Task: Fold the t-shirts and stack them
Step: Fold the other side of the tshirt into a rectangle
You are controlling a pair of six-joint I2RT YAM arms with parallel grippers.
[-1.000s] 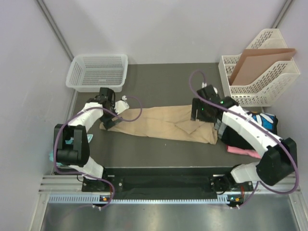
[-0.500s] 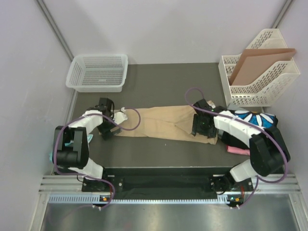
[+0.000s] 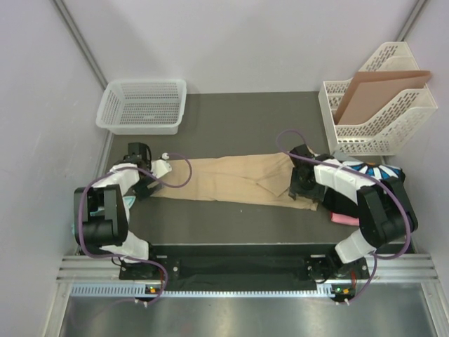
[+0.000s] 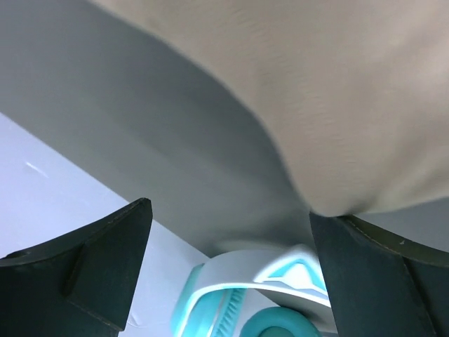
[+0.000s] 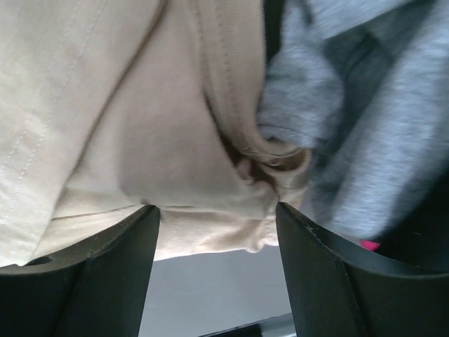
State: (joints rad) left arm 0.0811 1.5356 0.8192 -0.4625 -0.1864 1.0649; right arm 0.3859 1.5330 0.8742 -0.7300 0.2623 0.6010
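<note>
The tan t-shirt lies folded into a long strip across the middle of the table. My left gripper is open at the strip's left end. In the left wrist view the tan cloth hangs just above the right finger, and nothing is between the jaws. My right gripper is open over the strip's right end. In the right wrist view the bunched tan edge lies above the open jaws, beside the grey shirt. The black daisy-print shirt and the pink shirt lie at the right.
A white mesh basket stands at the back left. A white file rack holding a brown cardboard sheet stands at the back right. A teal and white item lies at the table's left edge, below my left gripper.
My left gripper slid left and toward the near side, off the shirt's left end. My right gripper moved toward the near side, to the strip's right end. The strip lies about as flat and long as before.
</note>
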